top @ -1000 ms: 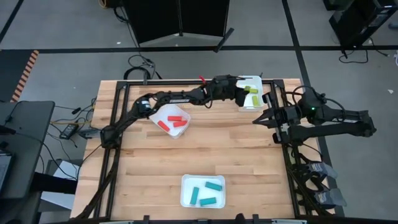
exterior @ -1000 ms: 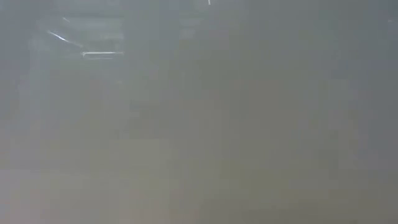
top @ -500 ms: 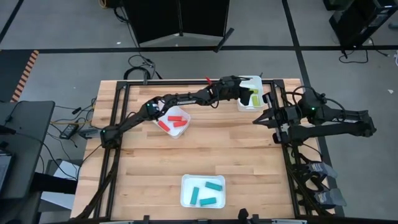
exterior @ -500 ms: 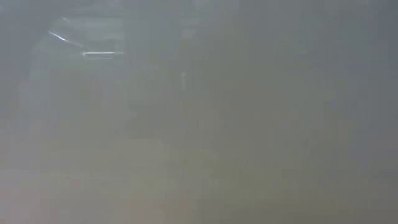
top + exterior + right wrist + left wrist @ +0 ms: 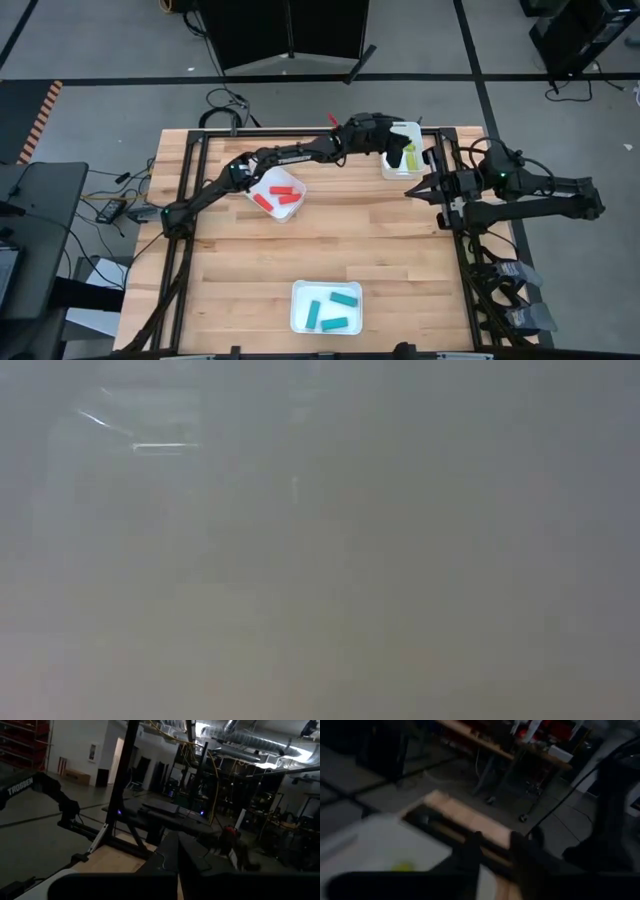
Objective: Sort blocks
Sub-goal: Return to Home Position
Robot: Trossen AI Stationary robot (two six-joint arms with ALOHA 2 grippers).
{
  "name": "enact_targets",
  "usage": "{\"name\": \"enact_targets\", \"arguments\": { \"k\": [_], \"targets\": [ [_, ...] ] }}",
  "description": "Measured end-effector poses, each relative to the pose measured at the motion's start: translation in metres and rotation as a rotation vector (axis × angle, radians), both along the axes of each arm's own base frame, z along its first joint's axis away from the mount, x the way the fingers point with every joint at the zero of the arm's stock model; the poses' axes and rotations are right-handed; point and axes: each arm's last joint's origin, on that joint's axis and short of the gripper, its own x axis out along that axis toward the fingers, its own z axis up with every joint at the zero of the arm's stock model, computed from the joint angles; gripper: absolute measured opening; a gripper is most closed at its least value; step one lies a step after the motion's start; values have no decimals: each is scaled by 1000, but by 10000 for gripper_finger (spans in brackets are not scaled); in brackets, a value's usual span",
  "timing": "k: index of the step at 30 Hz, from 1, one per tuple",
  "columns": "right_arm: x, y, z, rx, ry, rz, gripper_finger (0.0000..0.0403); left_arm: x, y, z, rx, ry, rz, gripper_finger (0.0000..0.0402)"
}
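Yellow-green blocks (image 5: 408, 158) lie in far-right tray (image 5: 413, 130), just beside left gripper (image 5: 396, 152) hovering there, fingers (image 5: 471, 852) parted, empty; wooden table (image 5: 380, 250) bears two more white trays (image 5: 302, 293); right gripper (image 5: 412, 190) at right edge, pinched closed; red-orange blocks (image 5: 278, 195) far-left; teal blocks (image 5: 330, 308) near-centre.

White trays (image 5: 296, 306), wooden table (image 5: 385, 240)

Wood-plank table (image 5: 250, 260) is sitting on a grey floor (image 5: 100, 40) that's carrying black tape lines (image 5: 300, 78). Dark cabinet (image 5: 290, 30) is standing behind it, with cables (image 5: 225, 100) trailing off the back edge. Grey cart (image 5: 40, 220) is sitting left, near a hazard stripe (image 5: 45, 110). In the right wrist view, ceiling ducts (image 5: 250, 740) are catching bright overhead light (image 5: 205, 727). Low view is showing only haze; the faint streak (image 5: 100, 420) may be a light fixture.
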Motion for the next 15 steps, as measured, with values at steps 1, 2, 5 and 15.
{"name": "enact_targets", "arguments": {
  "k": [1, 2, 5, 15],
  "targets": [
    [0, 0, 0, 4, 2, 0, 7, -2, -2, 11, 24, -11, -5, 84],
    [0, 0, 0, 6, 2, 1, 7, -5, -5, 23, 53, -26, -11, 51],
    [0, 0, -1, 7, 8, 1, 7, -13, -20, 56, 137, -35, -35, 12],
    [-4, 1, -4, 9, 46, 21, 7, -95, -84, 116, 373, -13, -22, 3]
  ]
}}
